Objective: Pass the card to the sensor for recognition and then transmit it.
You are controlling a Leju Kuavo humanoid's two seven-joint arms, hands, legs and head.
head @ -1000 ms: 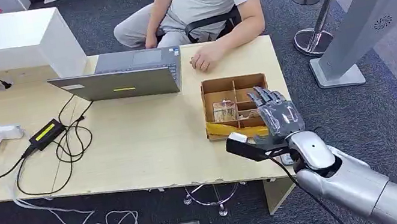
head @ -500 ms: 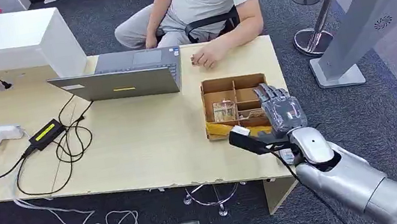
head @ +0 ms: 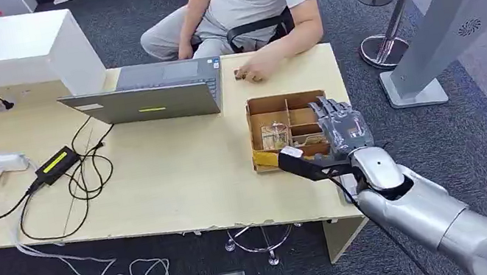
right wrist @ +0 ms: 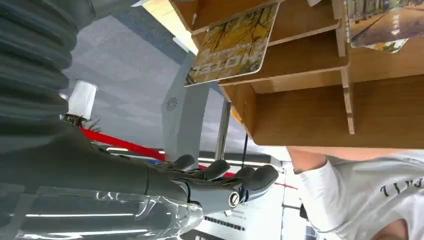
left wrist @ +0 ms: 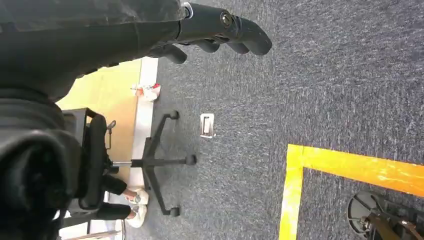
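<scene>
While the right hand point(head: 341, 132) hovers over the box point(head: 285, 103) with fingers spread and nothing in them, the card point(right wrist: 234, 45) lies in a compartment by the near wall. I judge this the reach before the pick: the hand must next come down and pinch the card's edge. The left hand point(left wrist: 220, 27) hangs over the floor, fingers loosely apart, empty.

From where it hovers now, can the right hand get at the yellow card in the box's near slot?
Probably yes. The right hand is open, holding nothing, above the box's right side. The yellow card lies uncovered in its slot. Only the wooden dividers hem in the fingers.
</scene>
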